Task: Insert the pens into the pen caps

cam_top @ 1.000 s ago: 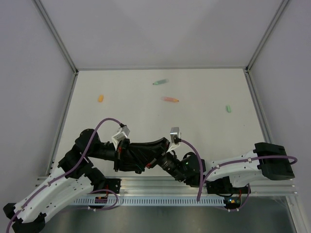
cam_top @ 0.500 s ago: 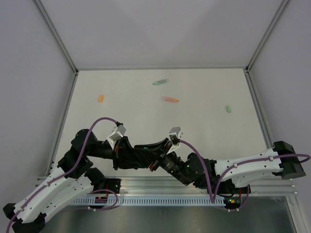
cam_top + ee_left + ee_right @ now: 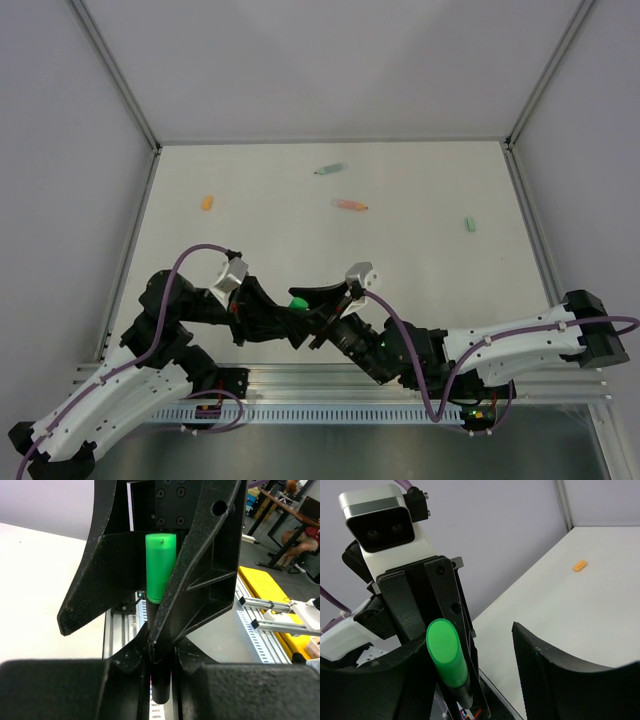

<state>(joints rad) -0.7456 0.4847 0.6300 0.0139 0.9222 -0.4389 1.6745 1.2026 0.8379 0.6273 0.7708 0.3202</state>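
Text check, all three views: no lettering, label, brand, number or sign can be read.

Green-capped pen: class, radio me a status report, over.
Left claw shut on black pen, green cap on its tip. Right claw open around the cap. Mint pen, orange pen uncapped beyond. Nothing in the way.
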